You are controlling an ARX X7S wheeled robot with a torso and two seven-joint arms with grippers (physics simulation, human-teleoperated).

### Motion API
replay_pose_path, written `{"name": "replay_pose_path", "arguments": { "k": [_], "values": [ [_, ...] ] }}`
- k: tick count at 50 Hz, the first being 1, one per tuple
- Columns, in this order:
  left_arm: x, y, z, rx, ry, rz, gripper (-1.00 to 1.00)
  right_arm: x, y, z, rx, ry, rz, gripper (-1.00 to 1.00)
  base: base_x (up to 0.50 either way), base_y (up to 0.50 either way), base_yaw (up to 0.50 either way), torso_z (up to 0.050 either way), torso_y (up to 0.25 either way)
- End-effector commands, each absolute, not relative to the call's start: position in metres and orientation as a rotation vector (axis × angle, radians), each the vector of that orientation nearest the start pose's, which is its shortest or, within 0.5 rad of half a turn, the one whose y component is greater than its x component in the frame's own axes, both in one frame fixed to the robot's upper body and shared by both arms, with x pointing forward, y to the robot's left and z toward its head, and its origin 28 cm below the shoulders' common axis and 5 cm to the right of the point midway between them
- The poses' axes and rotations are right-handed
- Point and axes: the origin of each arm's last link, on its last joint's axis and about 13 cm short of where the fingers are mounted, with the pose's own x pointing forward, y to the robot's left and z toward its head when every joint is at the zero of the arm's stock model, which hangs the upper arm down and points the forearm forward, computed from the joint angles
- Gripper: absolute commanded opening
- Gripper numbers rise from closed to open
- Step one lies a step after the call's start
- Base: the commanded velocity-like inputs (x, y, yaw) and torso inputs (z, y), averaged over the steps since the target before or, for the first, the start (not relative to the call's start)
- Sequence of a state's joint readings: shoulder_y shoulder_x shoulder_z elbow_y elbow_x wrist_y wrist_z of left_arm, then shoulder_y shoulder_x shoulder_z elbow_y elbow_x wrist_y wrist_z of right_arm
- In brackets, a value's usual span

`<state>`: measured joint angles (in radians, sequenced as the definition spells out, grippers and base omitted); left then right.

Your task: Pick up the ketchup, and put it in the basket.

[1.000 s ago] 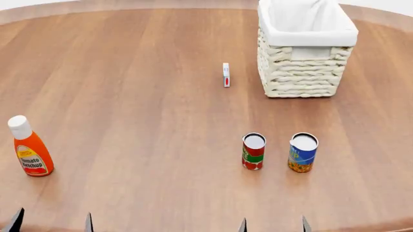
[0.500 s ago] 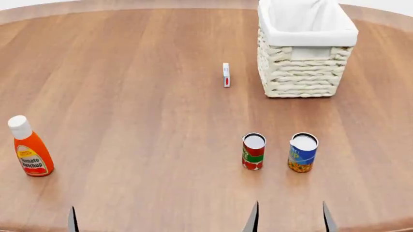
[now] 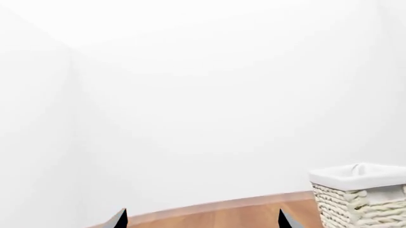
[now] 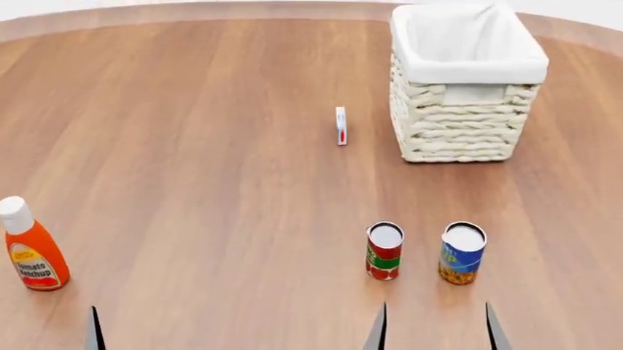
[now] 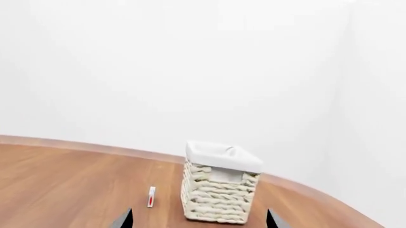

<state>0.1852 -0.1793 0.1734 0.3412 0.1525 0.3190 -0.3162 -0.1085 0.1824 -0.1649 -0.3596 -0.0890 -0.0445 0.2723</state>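
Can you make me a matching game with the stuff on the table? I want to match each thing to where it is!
Things:
1. ketchup
2. basket
3. blue can
4. small white box

Places:
A. far right of the table
B. near left edge
C. just left of the basket
D. right of the red-green can

Pairs: 1-B, 2-A, 3-D, 4-C

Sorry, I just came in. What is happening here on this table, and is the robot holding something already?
Nothing is held yet. The orange-red plastic ketchup bottle with the white cap stands alone on the near left of the round wooden table, far from the cream woven wicker basket with white liner at the far right. Only fingertips of the left claw and right claw show, spread apart and empty. Two cans and a small white box stand between.
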Motion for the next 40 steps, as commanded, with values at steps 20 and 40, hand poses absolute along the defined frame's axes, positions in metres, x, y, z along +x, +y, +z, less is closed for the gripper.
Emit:
{"name": "replay_pose_path", "arguments": {
  "k": [20,40],
  "values": [
    [0.1706,0.2028,0.0690,0.197,-0.510,0.064,1.00,0.1859,-0.0977,0.0666,-0.191,-0.316,-0.063,1.00,0.50,0.00,0.00,0.000,0.000],
    [0.1695,0.2025,0.0678,0.209,-0.515,0.062,1.00,0.1859,-0.0973,0.0654,-0.193,-0.312,-0.058,1.00,0.50,0.00,0.00,0.000,0.000]
  ]
}}
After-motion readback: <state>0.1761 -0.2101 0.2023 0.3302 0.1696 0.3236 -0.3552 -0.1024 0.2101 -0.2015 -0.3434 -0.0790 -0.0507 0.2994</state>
